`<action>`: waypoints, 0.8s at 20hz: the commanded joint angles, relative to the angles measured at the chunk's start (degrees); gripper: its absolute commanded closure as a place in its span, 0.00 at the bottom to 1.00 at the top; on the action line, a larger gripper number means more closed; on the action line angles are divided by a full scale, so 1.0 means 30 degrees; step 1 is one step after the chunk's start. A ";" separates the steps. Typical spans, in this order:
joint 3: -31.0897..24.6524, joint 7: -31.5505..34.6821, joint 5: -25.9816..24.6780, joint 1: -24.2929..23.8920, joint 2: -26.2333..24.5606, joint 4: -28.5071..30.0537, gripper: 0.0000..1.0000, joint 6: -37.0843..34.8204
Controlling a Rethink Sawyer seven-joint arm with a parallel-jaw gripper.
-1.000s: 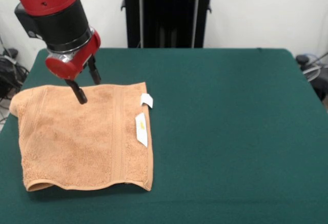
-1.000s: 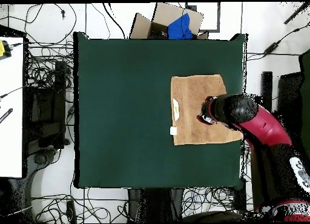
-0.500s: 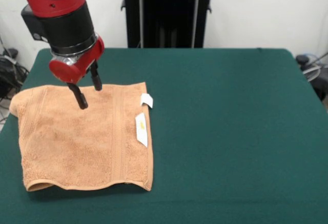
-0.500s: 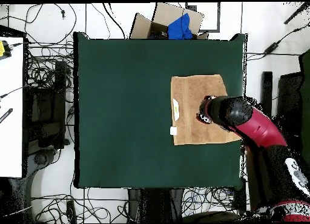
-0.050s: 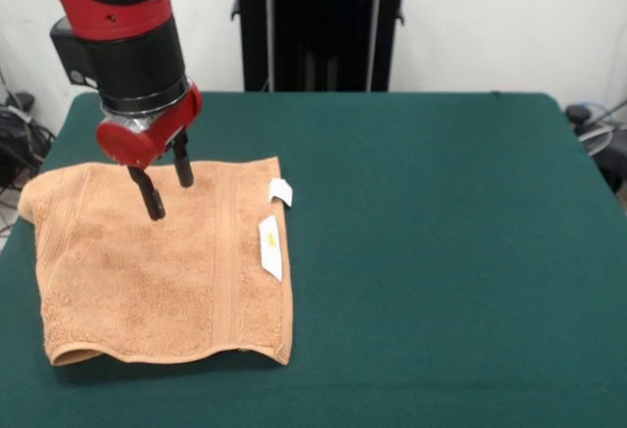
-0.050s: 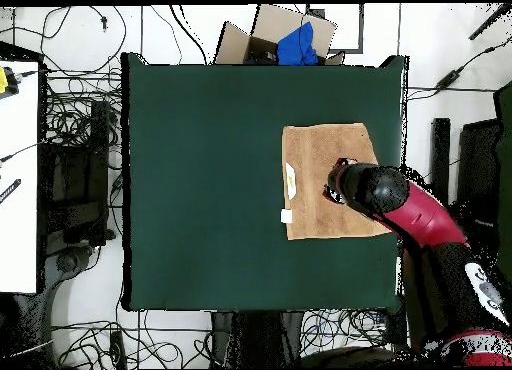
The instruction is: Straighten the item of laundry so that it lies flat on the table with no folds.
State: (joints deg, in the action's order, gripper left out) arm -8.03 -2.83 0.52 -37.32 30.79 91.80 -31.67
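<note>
One towel (image 5: 162, 261), two white tags (image 5: 271, 247), one table (image 5: 441, 252), one hand (image 5: 168, 181).

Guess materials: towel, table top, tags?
Towel: looks like terry cotton, going by the nubby looped pile and flat woven bands. Table top: likely felt-like cloth, matte dark green with no glare. Tags: white, thin, probably fabric or paper; can't tell which.

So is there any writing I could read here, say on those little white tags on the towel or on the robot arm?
None can be read.
Longer white tag on the towel: a small yellowish mark, too blurred to read.
Shorter white tag: looks blank.
Arm above the gripper: no lettering shows.
</note>
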 commanded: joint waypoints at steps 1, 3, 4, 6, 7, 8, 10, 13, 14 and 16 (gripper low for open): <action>-0.0978 0.6303 0.0600 0.0485 -0.1012 0.1401 0.00 0.1221; -0.0935 0.6380 0.0538 0.0472 -0.1049 0.1541 0.00 0.1531; -0.0997 0.6375 0.0531 0.0420 -0.1164 0.1603 0.00 0.1684; -0.1081 0.6435 0.0568 0.0343 -0.1294 0.1731 0.00 0.1914; -0.1106 0.6450 0.0560 0.0322 -0.1330 0.1784 0.00 0.2023; -0.1142 0.6500 0.0567 0.0292 -0.1430 0.1865 0.00 0.2208; -0.1174 0.6542 0.0588 0.0237 -0.1592 0.1967 0.00 0.2406; -0.1190 0.6614 0.0595 0.0113 -0.1874 0.2187 0.00 0.2818; -0.1155 0.6645 0.0582 0.0087 -0.1943 0.2277 0.00 0.2956; -0.1201 0.6639 0.0565 -0.0030 -0.2098 0.2473 0.00 0.3300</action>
State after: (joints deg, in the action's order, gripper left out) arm -8.04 -2.83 0.54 -37.35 27.05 93.37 -26.82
